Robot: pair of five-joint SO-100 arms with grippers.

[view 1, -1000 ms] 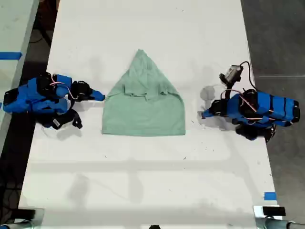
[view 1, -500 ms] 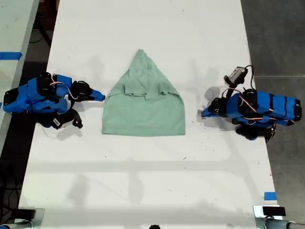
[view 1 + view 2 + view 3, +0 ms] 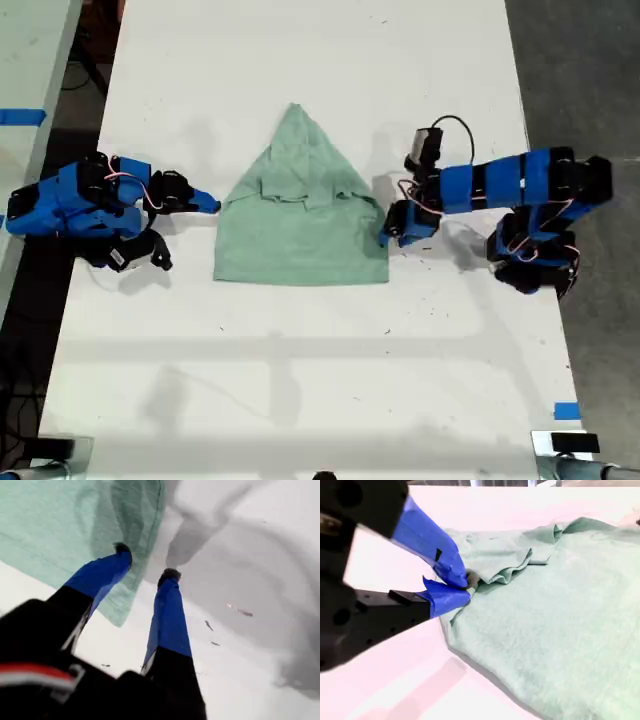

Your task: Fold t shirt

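Since the earlier frame, my first gripper [image 3: 384, 236] has reached in to the t shirt [image 3: 300, 225] from well apart, jaws parted astride its edge; my second gripper [image 3: 465, 587] sits pinched on the opposite edge. Lying mid-table between the arms, the shirt looks light and limp; edges and corners seem the best holds.

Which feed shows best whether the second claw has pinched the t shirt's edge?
The second wrist view: my second claw is shut on the t shirt at its edge. The exterior view shows that claw only touching the shirt's side. The first wrist view shows just my open first claw.
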